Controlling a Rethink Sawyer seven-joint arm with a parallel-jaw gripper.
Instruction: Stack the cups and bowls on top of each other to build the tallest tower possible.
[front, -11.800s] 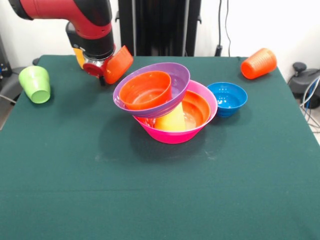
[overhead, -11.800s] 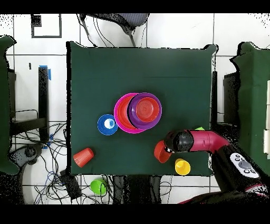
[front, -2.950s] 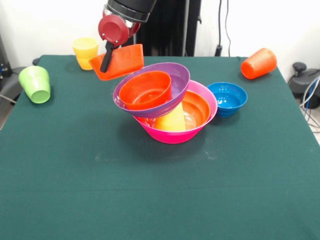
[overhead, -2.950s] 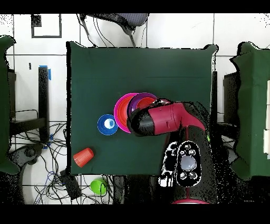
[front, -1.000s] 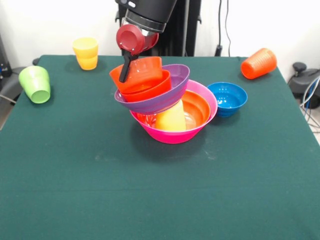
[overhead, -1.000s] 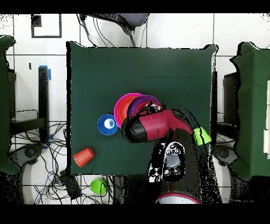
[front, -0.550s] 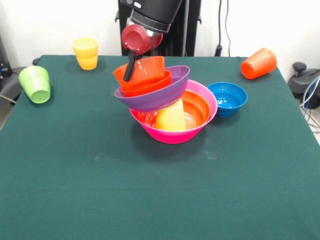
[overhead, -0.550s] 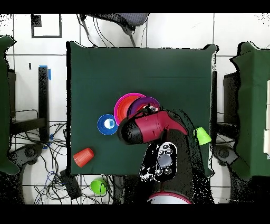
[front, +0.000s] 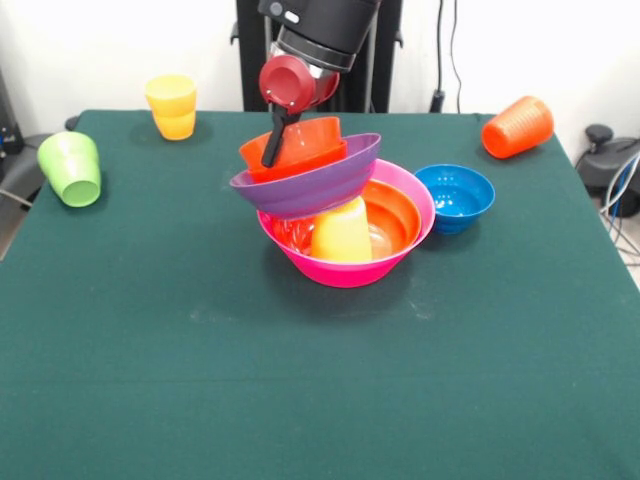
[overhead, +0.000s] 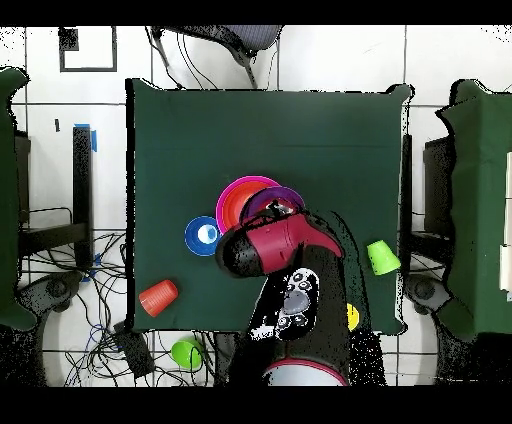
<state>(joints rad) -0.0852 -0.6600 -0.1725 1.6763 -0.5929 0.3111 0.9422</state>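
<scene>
The tower stands mid-table. Its base is the largest pink bowl (front: 345, 270) (overhead: 233, 193), which holds a large orange bowl (front: 397, 214) and an upturned yellow cup (front: 342, 232). The purple bowl (front: 312, 186) (overhead: 284, 196) rests tilted on that cup. Small orange bowls (front: 305, 150) sit nested inside it. My gripper (front: 276, 148) comes down from above, shut on the upper small orange bowl's left wall, one black finger on the outside. In the overhead view my arm (overhead: 268, 248) hides part of the tower.
A small blue bowl (front: 455, 196) (overhead: 203, 236) sits right beside the pink bowl. An orange cup (front: 517, 127) (overhead: 158, 297) lies on its side at one far corner. Yellow cups (front: 172, 107) stand stacked at the other, and a green cup (front: 70, 168) (overhead: 381, 257) lies near the side edge.
The gripper carried a small orange bowl over from the yellow cups' side into the purple bowl. Over the last second it shifted slightly right, and the purple bowl's low side rose a little.
</scene>
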